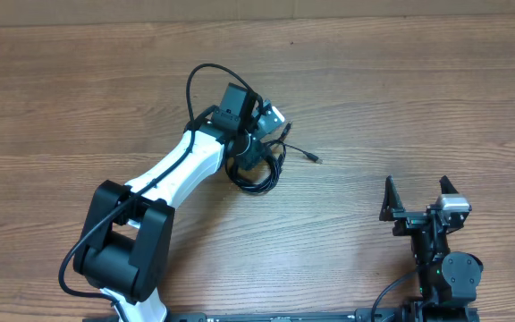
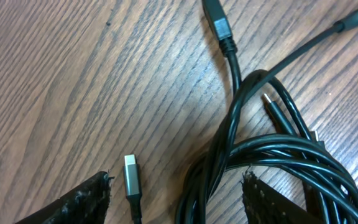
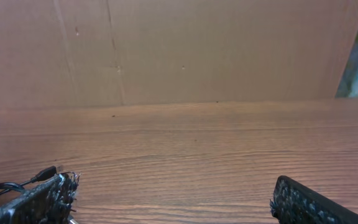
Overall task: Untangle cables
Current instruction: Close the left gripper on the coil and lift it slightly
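Overhead: left arm reaches mid-table, wrist right over the black cables, a coiled bundle w/ one plug end trailing right. The right gripper sits well apart near the front edge, jaws spread, empty.

Left wrist: left gripper jaws wide, straddling cable loops on the wood. A silver-tipped plug lies btwn the fingers.

Right wrist: jaws apart, nothing btwn. A cable tip peeks in at far left.

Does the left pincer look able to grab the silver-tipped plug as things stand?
Probably yes. The left pincer is open, and the silver-tipped plug lies between its fingers on the table. The looped cables sit beside the plug, not over it.
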Action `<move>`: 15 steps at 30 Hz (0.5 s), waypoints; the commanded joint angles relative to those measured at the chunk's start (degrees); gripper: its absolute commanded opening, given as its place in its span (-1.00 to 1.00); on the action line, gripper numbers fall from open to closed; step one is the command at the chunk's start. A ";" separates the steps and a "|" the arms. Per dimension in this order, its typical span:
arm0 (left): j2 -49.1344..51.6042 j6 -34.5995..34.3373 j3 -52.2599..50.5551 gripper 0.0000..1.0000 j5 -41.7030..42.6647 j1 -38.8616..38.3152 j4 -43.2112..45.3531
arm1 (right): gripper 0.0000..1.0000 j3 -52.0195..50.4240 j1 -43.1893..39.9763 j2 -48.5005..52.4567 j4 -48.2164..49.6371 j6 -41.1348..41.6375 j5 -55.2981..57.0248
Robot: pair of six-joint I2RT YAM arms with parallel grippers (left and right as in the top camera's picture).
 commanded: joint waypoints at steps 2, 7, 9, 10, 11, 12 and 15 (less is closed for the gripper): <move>0.59 3.61 -1.31 0.39 1.49 -0.07 0.00 | 1.00 -0.61 -0.22 -0.57 0.35 -0.24 0.59; 2.01 4.15 -1.40 0.29 3.13 -0.07 0.02 | 1.00 -0.61 -0.22 -0.57 0.35 -0.24 0.59; 3.80 4.28 -1.40 0.23 3.50 -0.07 0.20 | 0.99 -0.61 -0.22 -0.57 0.35 -0.24 0.59; 4.63 4.31 -1.40 0.22 3.48 -0.07 0.20 | 1.00 -0.61 -0.22 -0.57 0.35 -0.24 0.59; 5.29 4.31 -1.40 0.17 3.48 -0.07 0.20 | 1.00 -0.61 -0.22 -0.57 0.35 -0.24 0.59; 5.92 4.31 -1.40 0.14 3.63 -0.07 0.20 | 1.00 -0.61 -0.22 -0.57 0.35 -0.24 0.61; 7.65 4.31 -1.40 -0.42 3.85 -0.07 0.48 | 1.00 -0.61 -0.22 -0.55 0.35 -0.24 0.59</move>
